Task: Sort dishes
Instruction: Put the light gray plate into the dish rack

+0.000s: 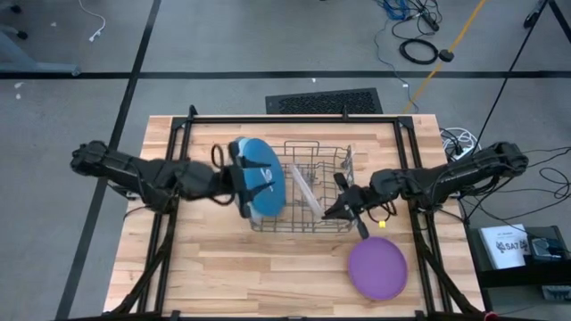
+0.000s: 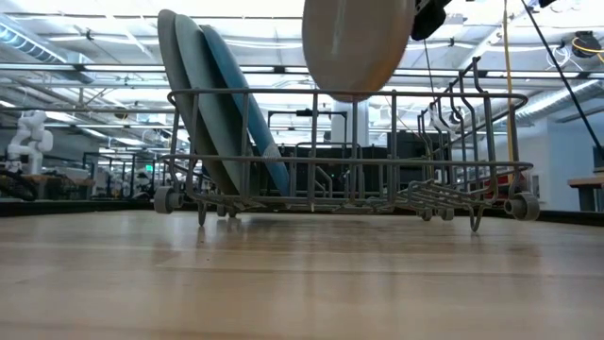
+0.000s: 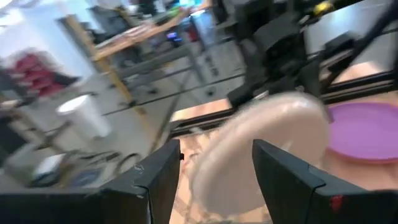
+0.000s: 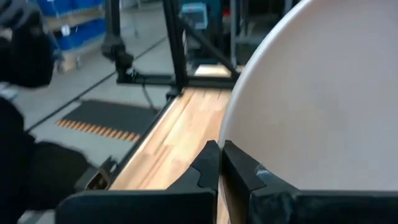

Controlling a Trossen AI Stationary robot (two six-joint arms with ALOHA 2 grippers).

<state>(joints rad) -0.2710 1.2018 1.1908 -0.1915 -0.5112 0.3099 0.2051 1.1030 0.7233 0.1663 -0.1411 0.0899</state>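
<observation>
— Can you make out what the right gripper (image 1: pixel 342 210) has?

— A beige-grey plate (image 2: pixel 357 45), pinched by its rim, fingers closed tight on it. It hangs on edge over the wire rack (image 1: pixel 308 224); the low view cuts off its top, and from above it's just a thin pale sliver.

— And the left gripper (image 1: pixel 252 185)?

— Over the rack's left end, right above the big plates (image 2: pixel 222 109) standing on edge there. Its fingers (image 3: pixel 163 176) are part open with nothing between them. From above the arm hides most of that stack; only the blue one really shows.

— Anything outside the rack?

— A purple plate (image 1: pixel 376 267), flat on the table (image 1: pixel 223 276) near the front right corner. The left wrist view is blurred, but it shows there too.
</observation>
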